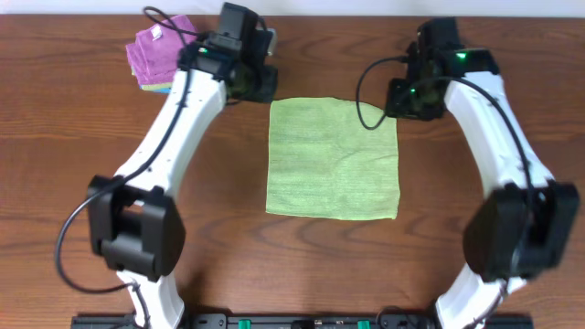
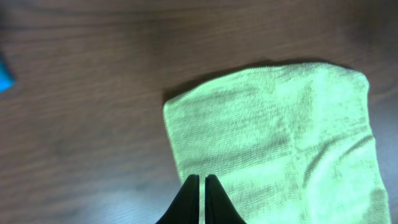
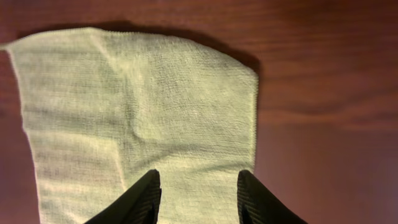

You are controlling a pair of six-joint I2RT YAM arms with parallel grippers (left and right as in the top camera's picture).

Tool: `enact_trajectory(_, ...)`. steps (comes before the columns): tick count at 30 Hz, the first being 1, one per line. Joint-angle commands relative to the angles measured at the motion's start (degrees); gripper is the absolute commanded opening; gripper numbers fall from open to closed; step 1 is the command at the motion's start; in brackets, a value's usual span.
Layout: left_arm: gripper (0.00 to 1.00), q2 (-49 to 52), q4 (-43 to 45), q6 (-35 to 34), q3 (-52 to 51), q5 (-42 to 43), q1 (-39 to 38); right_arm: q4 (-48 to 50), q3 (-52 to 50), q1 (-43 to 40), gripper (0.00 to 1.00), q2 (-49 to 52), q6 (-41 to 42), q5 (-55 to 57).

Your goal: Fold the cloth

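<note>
One cloth (image 1: pixel 334 160), lime-green and square, lies flat near the middle of the tabletop (image 1: pixel 91 137), a little closer to the far edge than to the near edge. All of its four edges are free and nothing rests on it.

The left gripper (image 2: pixel 199 180) is at the far left corner of the cloth. Its two fingers are pressed together with nothing between them. In the left wrist view the tips are just inside the edge of the cloth, but I cannot tell if they touch the fabric.

The right gripper (image 3: pixel 198 177) is at the far right corner of the cloth. Its fingers (image 3: pixel 146 193) stand apart and hold nothing. The cloth lies flat under them, and one finger is close to the side edge of the cloth.

Bare wood surrounds the cloth on every side, with wide room toward the near edge of the tabletop and between the two arms.

A purple cloth (image 1: pixel 160 50) lies on a small pile at the far left corner of the tabletop, well apart from the green one. A bit of something blue (image 2: pixel 5 74) shows at the left border of the left wrist view.
</note>
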Motion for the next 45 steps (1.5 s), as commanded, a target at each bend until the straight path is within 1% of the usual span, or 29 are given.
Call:
enact_trajectory(1,0.06,-2.9,-3.4,3.1,0.7,2.4,1.2,-2.6,0.8,-0.2,0.41,-7.4,-2.5,4.1)
enact_trajectory(5,0.06,-7.3,-6.4,4.9,-1.7,3.5,1.3,-4.6,-2.8,-0.2,0.42,-15.7,-2.6,6.7)
enact_trajectory(8,0.06,-13.4,-5.6,4.9,-7.5,3.5,1.3,-4.5,-8.5,-0.2,0.43,-23.5,-2.5,7.4)
enact_trajectory(13,0.06,-26.9,-1.0,4.5,-23.1,3.6,1.3,-3.7,-20.7,-0.2,0.48,-38.0,-2.5,7.4)
enact_trajectory(15,0.06,-33.0,0.8,2.6,-30.8,3.6,1.3,-3.7,-25.9,-0.2,0.49,-43.7,-1.0,7.4)
enact_trajectory(18,0.06,-39.0,1.7,1.0,-39.1,3.6,1.2,-4.5,-32.6,-0.2,0.52,-50.8,1.0,6.7)
enact_trajectory(19,0.06,-40.9,2.0,0.3,-41.9,3.6,1.2,-4.7,-34.7,-0.2,0.55,-52.8,1.9,6.3)
enact_trajectory(24,0.06,-45.9,5.0,-4.5,-51.5,3.6,1.2,-3.7,-45.0,-0.2,0.65,-61.1,6.3,1.0)
enact_trajectory(27,0.06,-45.6,8.3,-5.3,-55.0,5.0,1.2,-1.6,-50.2,-0.2,0.69,-62.1,8.5,-1.6)
enact_trajectory(28,0.14,-45.5,9.7,-5.5,-55.8,5.6,1.2,-0.4,-51.9,-0.2,0.69,-61.9,9.1,-2.2)
enact_trajectory(29,0.27,-45.4,11.3,-5.5,-56.7,6.4,1.2,0.9,-53.4,-0.2,0.70,-61.7,9.8,-2.7)
enact_trajectory(30,0.46,-45.2,12.7,-5.5,-57.3,7.2,1.2,2.0,-54.6,-0.2,0.70,-61.6,10.4,-3.2)
enact_trajectory(31,0.60,-45.0,13.7,-5.5,-57.7,8.2,1.2,3.5,-55.9,-0.2,0.70,-61.3,11.3,-3.6)
enact_trajectory(32,0.71,-44.8,14.4,-5.5,-57.8,9.0,1.2,4.3,-56.7,-0.2,0.74,-61.0,12.0,-3.6)
enact_trajectory(33,0.86,-44.6,15.1,-5.5,-57.8,9.7,1.2,5.2,-57.3,-0.2,0.77,-60.7,12.6,-3.8)
enact_trajectory(34,0.95,-44.5,15.6,-5.5,-57.8,10.9,1.2,6.0,-57.9,-0.2,0.82,-60.4,12.9,-3.9)
enact_trajectory(36,0.95,-44.4,16.3,-5.5,-57.8,12.8,1.2,6.7,-58.2,-0.2,0.96,-59.8,13.2,-4.5)
enact_trajectory(37,0.95,-44.5,16.7,-5.5,-57.8,13.9,1.2,7.1,-58.2,-0.2,0.99,-59.5,13.2,-5.1)
enact_trajectory(40,0.95,-44.4,18.5,-5.5,-57.8,16.0,1.2,8.3,-58.2,-0.2,0.99,-58.9,13.2,-8.7)
enact_trajectory(41,0.95,-44.4,20.0,-5.5,-57.8,15.8,1.2,9.1,-58.2,-0.2,0.99,-58.8,13.2,-10.5)
enact_trajectory(44,0.95,-44.5,23.2,-5.5,-57.8,15.6,1.2,10.5,-58.2,-0.2,0.99,-58.7,13.2,-11.5)
enact_trajectory(45,0.98,-44.5,24.5,-5.5,-57.8,15.6,1.2,11.1,-58.2,-0.2,0.99,-58.7,13.2,-11.5)
